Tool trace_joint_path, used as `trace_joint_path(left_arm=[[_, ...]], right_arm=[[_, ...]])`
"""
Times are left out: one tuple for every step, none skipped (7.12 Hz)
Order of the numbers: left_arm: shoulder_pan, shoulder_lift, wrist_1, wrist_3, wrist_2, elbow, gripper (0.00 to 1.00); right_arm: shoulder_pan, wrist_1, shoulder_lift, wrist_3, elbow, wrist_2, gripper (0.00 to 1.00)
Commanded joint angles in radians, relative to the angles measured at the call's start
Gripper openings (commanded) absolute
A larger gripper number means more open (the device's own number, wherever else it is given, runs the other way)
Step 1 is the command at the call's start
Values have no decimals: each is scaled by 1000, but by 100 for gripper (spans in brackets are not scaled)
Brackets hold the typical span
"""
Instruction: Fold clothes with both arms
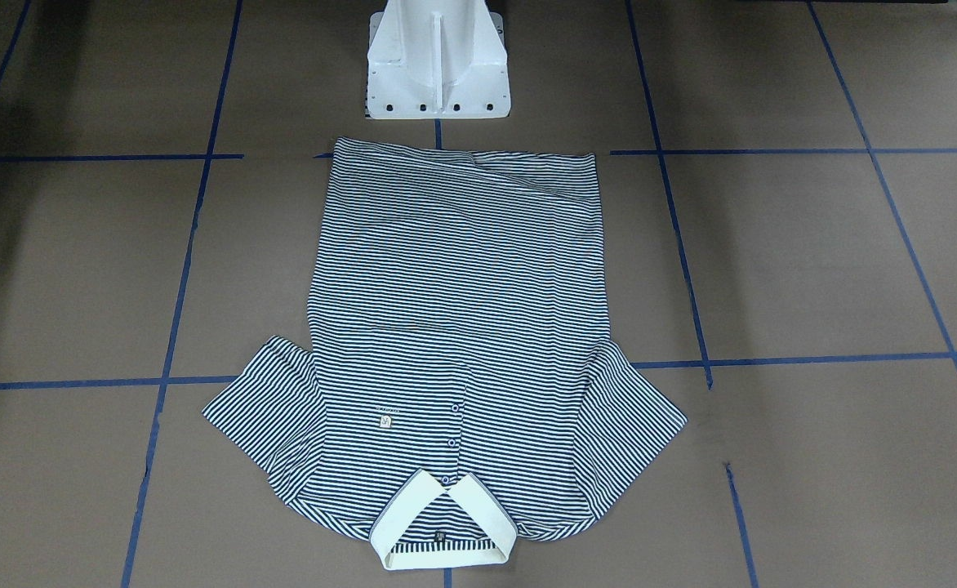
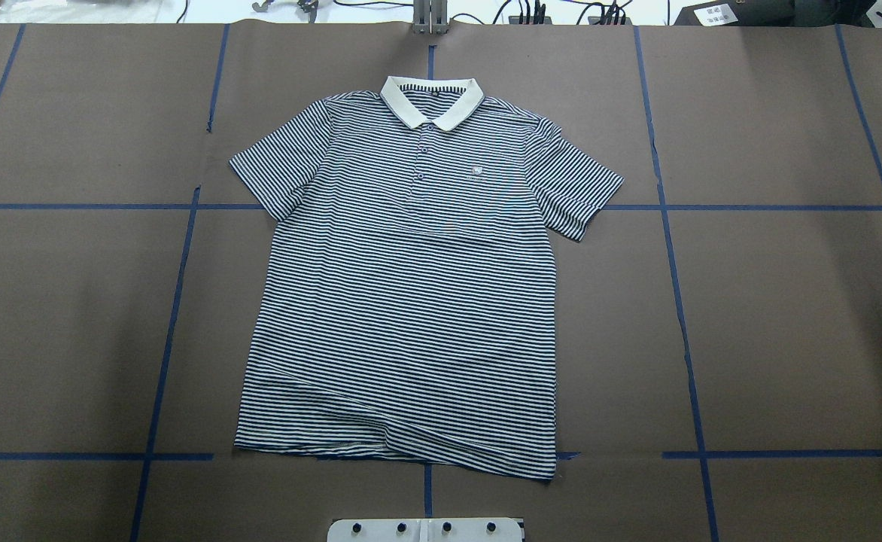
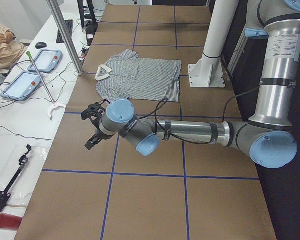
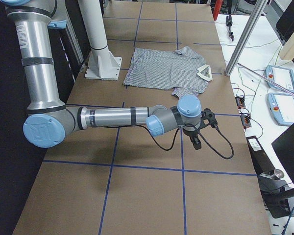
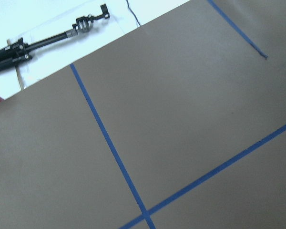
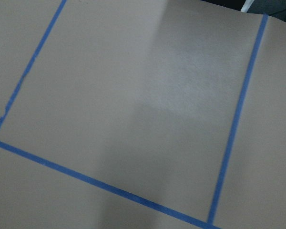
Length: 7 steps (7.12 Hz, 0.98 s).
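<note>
**At the table's centre, a flat shirt and two arms held wide**

Across the middle of the overhead frame lies the polo shirt [image 2: 411, 286], front up and spread to full length. Its collar [image 2: 432, 102] is at the top of that frame and its hem [image 2: 411, 448] is near the bottom. Both sleeves are splayed out to the sides, and a diagonal wrinkle runs through the lower part of the shirt. Laid out this way, probably so that each arm gets one side of it, the shirt shows no fold yet, and the task looks to be at its very start.

No basket, tray or bin shows in any view. The shirt rests directly on the brown table cover [image 2: 787, 301], which is crossed by blue tape lines [image 2: 682, 301].

In the exterior left view the left arm [image 3: 190, 132] stretches low across the frame's middle. Its left gripper [image 3: 91, 136] hangs over bare cover, well apart from the shirt. In the exterior right view the right arm [image 4: 117, 117] does the same on its own side, its right gripper [image 4: 196, 141] likewise off the cloth. Both pairs of fingers are apart.

The wrist views show cover and tape, plus a black tool [image 5: 47, 38] on the white bench at the upper left of the left one.
</note>
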Motion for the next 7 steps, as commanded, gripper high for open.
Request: trace_joint_path(left_arm=[[15,-15,-71,-98,-6,17,100],[18,-18,-72,-98,-6,14,100],[31,-18,-88,-97,-6,13,100],[40,-19,-108,-98,-5,17,100],[41,-19,-108,-98,-5,17,100],[41,-19,-108,-97,-5,16,100],[43,-19,-109,-97,-5,16,100]], right_arm=[[-207,87,133,388,-12,-110,100],[-308,105,225,562,-55,-188,96],[-403,113,288,766,-71,-298,70],[-477,131,328,880,-91,-380,54],[-526,132,354,893,-121,-441,54],[-574,133,370,919,-149,-503,54],[-618,133,370,933,-163,-558,54]])
